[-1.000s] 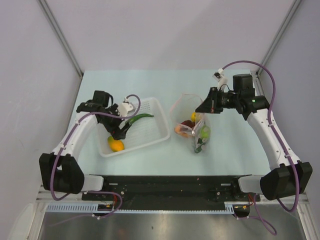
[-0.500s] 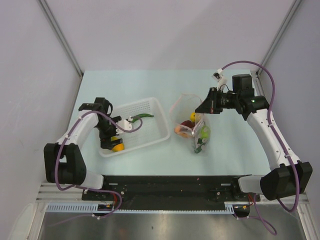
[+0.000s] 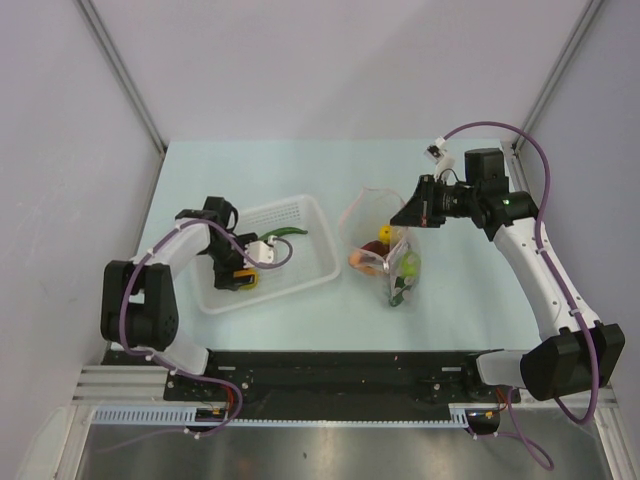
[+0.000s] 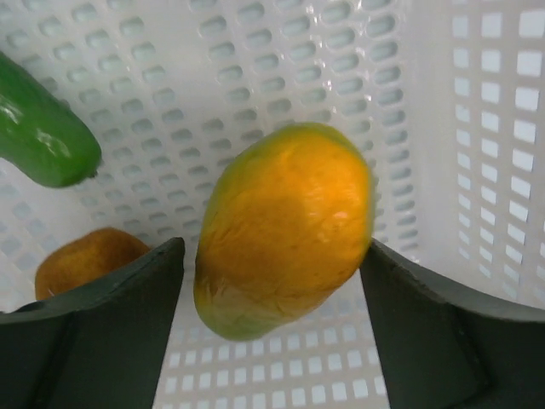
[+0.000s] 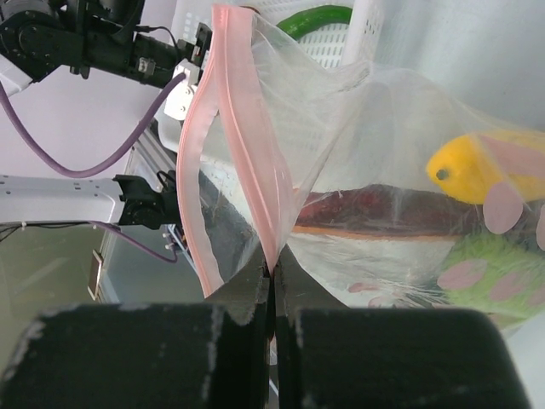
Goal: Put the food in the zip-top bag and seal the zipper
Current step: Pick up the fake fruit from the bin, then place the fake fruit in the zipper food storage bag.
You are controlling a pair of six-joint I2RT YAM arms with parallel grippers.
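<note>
Black left claw (image 4: 271, 256): spread wide around one fruit, nothing gripped yet; a sliver of gap showed at one finger.
Between its fingers: the yellow-orange fruit (image 4: 285, 226), lying on the floor of the white basket (image 4: 477, 128).
Just outside the fingers: a small orange piece (image 4: 81, 264) behind one finger, the dark green cucumber (image 4: 43, 136) farther off on the same side, the basket wall close on the other.
Change: within the last second the left arm dropped from above the basket into its near corner, and the jaws began to narrow.
Meaning: the next pick was likely under way; the fruit was not lifted.
Right claw (image 5: 272, 281): unmoved, clamped shut on the zip-top bag (image 5: 341, 128) at its zipper (image 5: 243, 128), holding the mouth up and open.
Beyond that claw: yellow fruit (image 5: 464, 166), reddish-brown piece (image 5: 383, 209) and lime-green ball (image 5: 485, 264) already in the bag.
Bench (image 3: 300, 170): bag and basket rested side by side.
Left to do: basket pieces, then sealing.
</note>
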